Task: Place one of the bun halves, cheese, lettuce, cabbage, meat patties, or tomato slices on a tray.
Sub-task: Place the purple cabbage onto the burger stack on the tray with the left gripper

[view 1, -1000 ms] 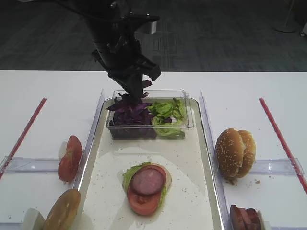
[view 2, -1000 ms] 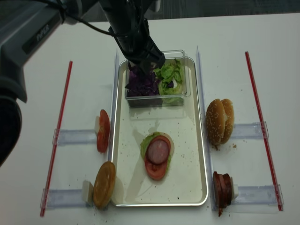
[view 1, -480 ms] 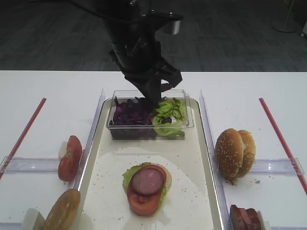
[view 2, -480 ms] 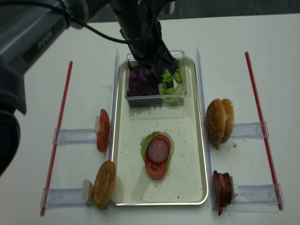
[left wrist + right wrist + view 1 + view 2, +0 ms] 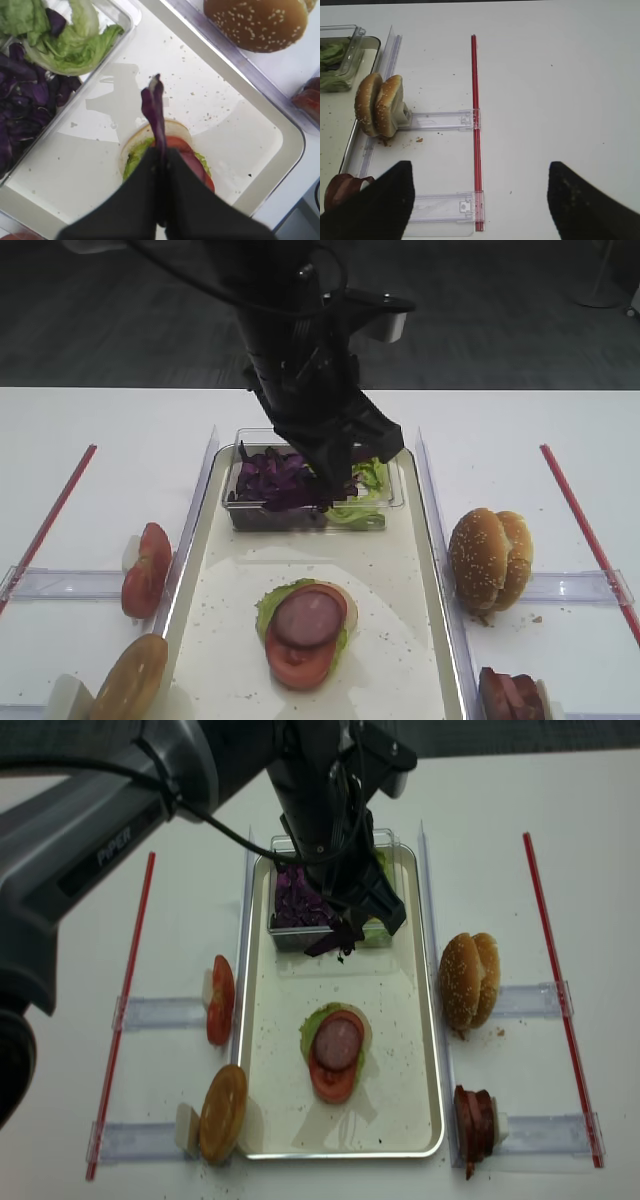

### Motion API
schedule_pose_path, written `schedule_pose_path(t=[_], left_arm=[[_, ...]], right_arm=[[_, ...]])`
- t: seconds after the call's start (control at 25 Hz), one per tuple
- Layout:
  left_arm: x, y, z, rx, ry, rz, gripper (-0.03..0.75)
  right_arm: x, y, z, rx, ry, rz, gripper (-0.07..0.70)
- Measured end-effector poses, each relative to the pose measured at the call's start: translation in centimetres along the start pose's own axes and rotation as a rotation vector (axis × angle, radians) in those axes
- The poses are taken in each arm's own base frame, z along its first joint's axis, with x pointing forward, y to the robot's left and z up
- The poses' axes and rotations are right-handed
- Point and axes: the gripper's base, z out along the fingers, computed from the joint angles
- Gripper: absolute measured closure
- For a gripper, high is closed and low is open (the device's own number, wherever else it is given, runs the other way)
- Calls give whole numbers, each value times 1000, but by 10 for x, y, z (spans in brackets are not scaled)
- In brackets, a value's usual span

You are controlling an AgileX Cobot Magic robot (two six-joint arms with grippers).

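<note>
My left gripper is shut on a strip of dark purple cabbage that sticks out past its tips. It hangs above the tray, just in front of the clear box, with the held cabbage dangling under it. On the tray below lies a stack: a pale bun base, lettuce, a tomato slice and a meat patty on top. My right gripper stands open over the white table to the right, nothing between its fingers.
The clear box holds more cabbage and lettuce. Two seeded bun halves and meat patties stand in holders right of the tray. Tomato slices and a bun half stand on the left. Red strips mark both sides.
My left gripper has come out of the box's cabbage side and moved right and toward the front, carrying a cabbage strip over the tray. The stack has not moved.
</note>
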Motion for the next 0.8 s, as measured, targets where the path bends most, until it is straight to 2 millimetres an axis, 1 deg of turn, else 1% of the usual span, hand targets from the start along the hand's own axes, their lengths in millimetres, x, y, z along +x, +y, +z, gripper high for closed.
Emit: schedule_pose_path(t=[0.24, 0.36, 0.44, 0.68, 0.8], left_arm=[[14, -9, 5, 10, 47, 5, 733], [20, -17, 11, 17, 74, 18, 733], [26, -20, 19, 24, 105, 22, 733], [43, -21, 40, 33, 196, 16, 733], [47, -21, 44, 35, 215, 15, 733]], right_arm=[[0, 0, 0, 0, 0, 0, 61], [0, 0, 0, 0, 0, 0, 61], [0, 0, 0, 0, 0, 0, 61], [0, 0, 0, 0, 0, 0, 61], [0, 0, 0, 0, 0, 0, 61]])
